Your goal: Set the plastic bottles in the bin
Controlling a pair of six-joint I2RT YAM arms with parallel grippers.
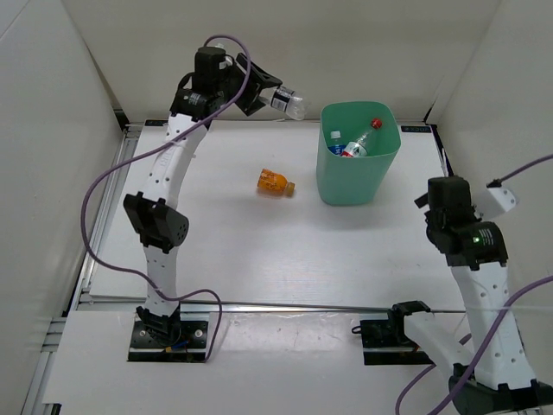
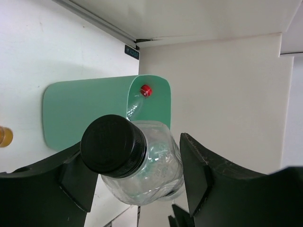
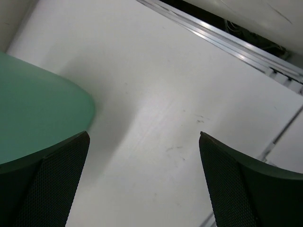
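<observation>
Two bottles already lie inside the mint-green bin (image 1: 359,177), which stands upright on the far right part of the white table (image 1: 259,259): a clear red-capped bottle (image 1: 370,130) leaning against the far wall with its cap up near the rim, and a white-capped bottle (image 1: 335,135) at the left side, its body mostly hidden. A third, the black-capped clear bottle (image 2: 142,175), is off the table in the left gripper (image 1: 270,93), whose two black fingers (image 2: 199,175) press on its sides just below the cap. The left arm is stretched to the far side of the table, and it holds this bottle in the air near the back wall, to the left of the bin's rim and not over the opening. In the left wrist view the cap points at the camera, with the bin's opening and the red cap beyond it. The stubby orange bottle (image 1: 275,182) lies on its side on the table, left of the bin and apart from it. The right gripper (image 3: 143,137) hangs with its fingers spread wide and nothing between them, over bare table just beside the bin's wall.
</observation>
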